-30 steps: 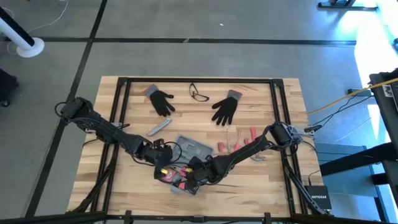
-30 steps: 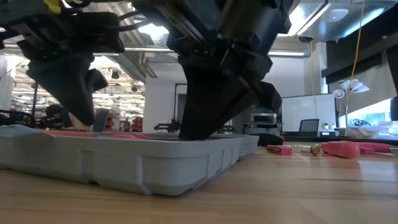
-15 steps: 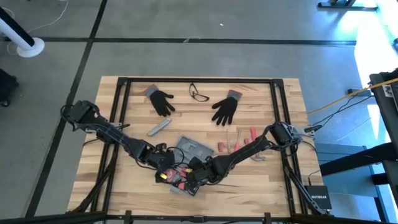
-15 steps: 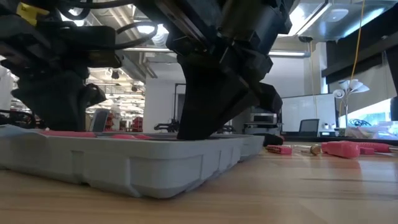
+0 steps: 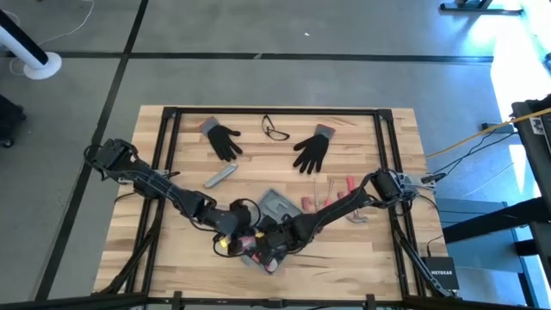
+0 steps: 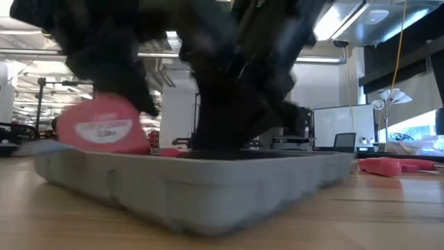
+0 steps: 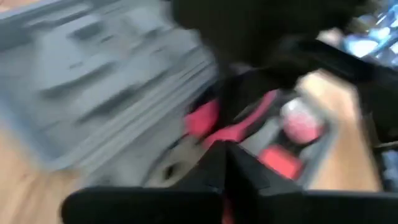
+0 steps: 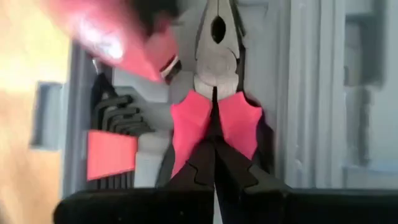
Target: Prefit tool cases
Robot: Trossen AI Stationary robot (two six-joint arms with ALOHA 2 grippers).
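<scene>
Blue-grey tool case (image 5: pixel 277 207) under both closed tools, gloves (image 5: pixel 224 140), glasses (image 5: pixel 275 130) beyond

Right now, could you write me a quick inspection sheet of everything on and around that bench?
Surface: wooden table with a dark frame laid on it.
Job's things: open blue-grey tool case near the front middle, holding pliers with pink handles, hex keys and a pink tape measure.
Clutter: two black gloves, glasses, small grey bar, loose pink-handled tools.
Pincers: left pincer and right pincer both shut, over the case's front half; the right one points at the pliers' handles.
Cables: yellow and dark leads off the table's right side.
Surroundings: grey floor; office room behind.
</scene>
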